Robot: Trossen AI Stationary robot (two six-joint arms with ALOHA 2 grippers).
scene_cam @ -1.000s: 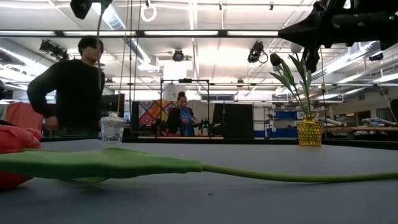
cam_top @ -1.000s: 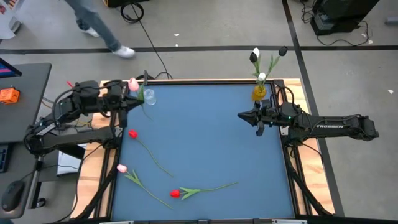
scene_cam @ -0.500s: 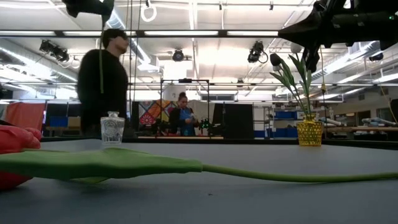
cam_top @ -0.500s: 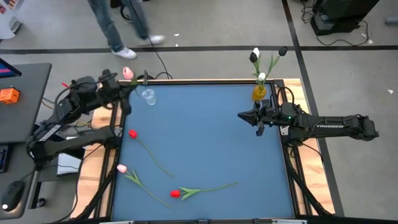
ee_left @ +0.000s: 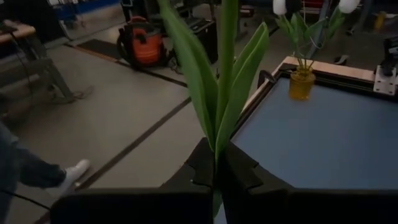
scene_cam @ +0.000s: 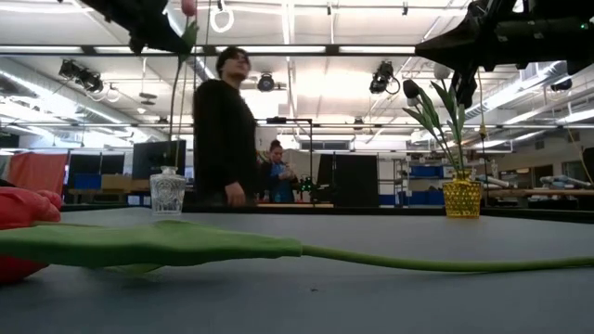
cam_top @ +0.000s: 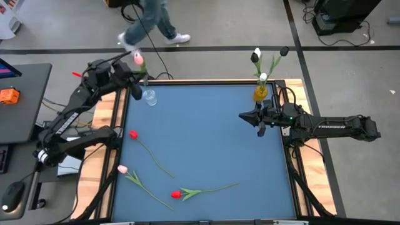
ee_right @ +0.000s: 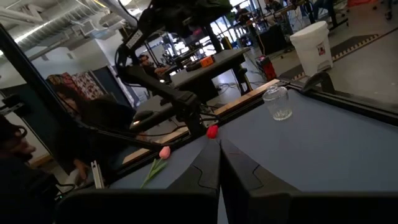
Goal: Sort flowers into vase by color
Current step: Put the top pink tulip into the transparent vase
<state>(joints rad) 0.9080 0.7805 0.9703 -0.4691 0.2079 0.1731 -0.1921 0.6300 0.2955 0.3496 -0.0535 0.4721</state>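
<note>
Left gripper (cam_top: pixel 132 80) raised at worktop's (cam_top: pixel 206 137) 11 o'clock corner, fingers pinched on pink tulip (cam_top: pixel 138 59) stem above clear vase (cam_top: pixel 149 97). Right gripper (cam_top: pixel 260 119) idle near yellow vase (cam_top: pixel 260 94), fingers closed, empty. Risk: dangling stem missing narrow vase mouth, tipping vase.

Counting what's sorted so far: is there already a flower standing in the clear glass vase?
No. In the high view the clear glass vase stands empty, and the left gripper holds the pink tulip above it.
</note>
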